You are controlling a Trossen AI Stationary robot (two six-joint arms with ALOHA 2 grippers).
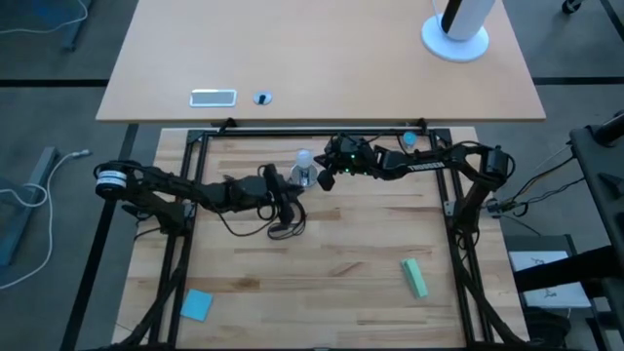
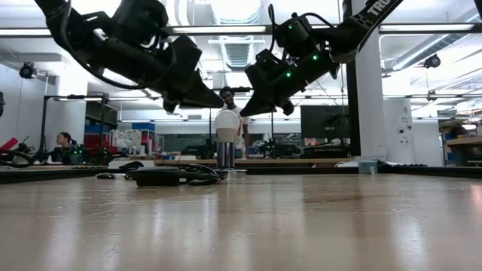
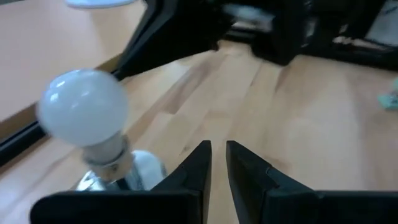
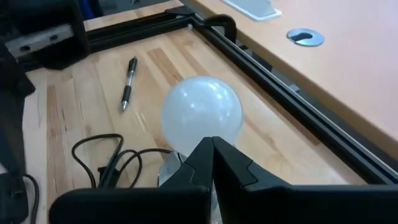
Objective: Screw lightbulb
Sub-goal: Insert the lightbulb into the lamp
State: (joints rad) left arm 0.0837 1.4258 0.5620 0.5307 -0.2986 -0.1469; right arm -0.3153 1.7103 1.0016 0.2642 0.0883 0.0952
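Closed fingertips of the right gripper (image 4: 212, 149) are hovering just short of the lightbulb (image 4: 201, 115), gripping nothing. The bulb is standing in its socket (image 3: 134, 171); the left gripper (image 3: 217, 158), nearly closed and empty, is waiting beside. Next, I judge, one claw needs opening to grasp and twist it.

I am seeing a frosted-white lightbulb (image 1: 304, 159) above a silver socket (image 1: 303, 176) with a black cord (image 1: 283, 226), on a pale wood-grain tabletop (image 1: 341, 253) carrying a blue square pad (image 1: 196, 304) and a green block (image 1: 414, 278).
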